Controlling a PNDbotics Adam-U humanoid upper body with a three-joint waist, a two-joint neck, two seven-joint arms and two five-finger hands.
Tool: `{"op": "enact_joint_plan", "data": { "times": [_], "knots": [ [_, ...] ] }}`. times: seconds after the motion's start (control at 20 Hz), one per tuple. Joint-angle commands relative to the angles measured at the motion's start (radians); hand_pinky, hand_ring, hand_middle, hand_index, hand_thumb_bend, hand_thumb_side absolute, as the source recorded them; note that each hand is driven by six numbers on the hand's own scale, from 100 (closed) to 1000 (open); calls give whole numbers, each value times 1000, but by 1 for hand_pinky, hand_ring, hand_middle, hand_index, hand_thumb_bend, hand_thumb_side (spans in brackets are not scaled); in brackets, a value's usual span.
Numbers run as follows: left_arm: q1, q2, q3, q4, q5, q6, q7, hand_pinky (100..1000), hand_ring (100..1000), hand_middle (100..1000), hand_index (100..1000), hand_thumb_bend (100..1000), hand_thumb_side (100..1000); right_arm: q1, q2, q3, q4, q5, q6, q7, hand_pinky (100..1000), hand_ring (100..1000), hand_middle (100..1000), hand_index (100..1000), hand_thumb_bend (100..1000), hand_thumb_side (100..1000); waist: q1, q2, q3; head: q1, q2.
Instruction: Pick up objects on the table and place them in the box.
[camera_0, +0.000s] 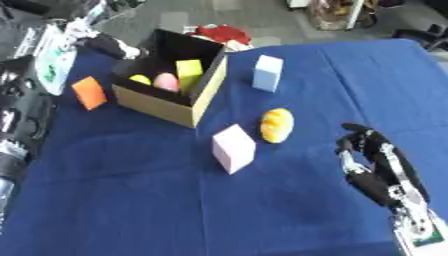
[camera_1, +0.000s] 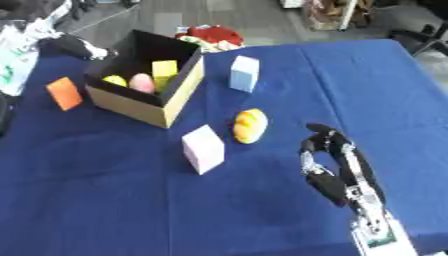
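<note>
So far the box (camera_0: 166, 102) holds a yellow block (camera_0: 189, 73), a pink rounded piece (camera_0: 166, 81) and a small yellow thing (camera_0: 140, 79), while four items are left on the blue table (camera_0: 131, 200): an orange block (camera_0: 88, 92) to its left, a pale blue block (camera_0: 268, 73), a bread-like roll (camera_0: 276, 125) and a pink cube (camera_0: 234, 148). The right hand (camera_1: 331, 165) hangs above the cloth with fingers curled, holding nothing, near the roll and cube, which lie to its left and between it and the box, the likeliest next picks
</note>
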Motion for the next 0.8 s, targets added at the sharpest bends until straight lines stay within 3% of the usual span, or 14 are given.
{"op": "enact_joint_plan", "data": {
  "times": [0.05,0.3,0.8],
  "knots": [
    [-6,79,37,15,57,20,-68,776,722,750,884,651,404,-3,-19,-9,-9,7,-1,-4,808,585,572,817,100,302,9,-19,3,-7,-2],
    [22,89,62,121,46,49,-107,778,726,754,885,653,381,-4,-18,-7,-8,7,-3,-1,809,585,572,817,100,304,8,-20,6,-8,-2],
    [56,67,85,254,18,100,-38,771,717,745,883,663,378,-4,-18,-9,-7,2,-4,2,809,585,572,817,100,302,3,-13,1,-13,-3]
  ]
}}
